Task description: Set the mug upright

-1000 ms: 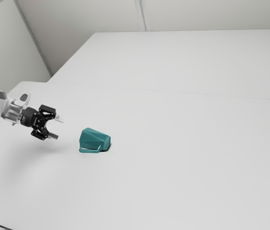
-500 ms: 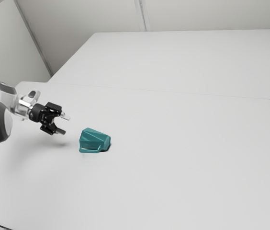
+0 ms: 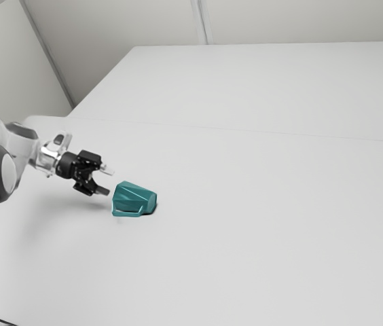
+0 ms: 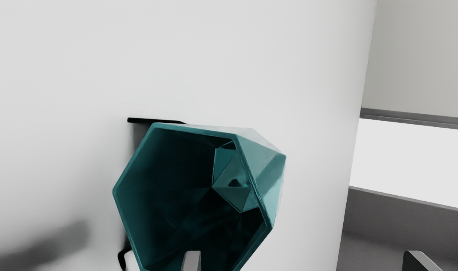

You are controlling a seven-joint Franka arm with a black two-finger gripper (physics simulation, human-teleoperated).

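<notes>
Mug [image 3: 134, 199] is lying on its side, mouth facing the gripper [image 3: 107, 181] — long axis is running away from it; fingers are standing apart — gripping nothing.

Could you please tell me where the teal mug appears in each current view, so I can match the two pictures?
Exterior view: the mug lies on its side, just beyond the gripper toward the exterior view's right.
Wrist view: its open mouth faces the camera, one finger overlapping it, the other clear of it.
Shared landmark: the gripper's two spread fingers.
</notes>
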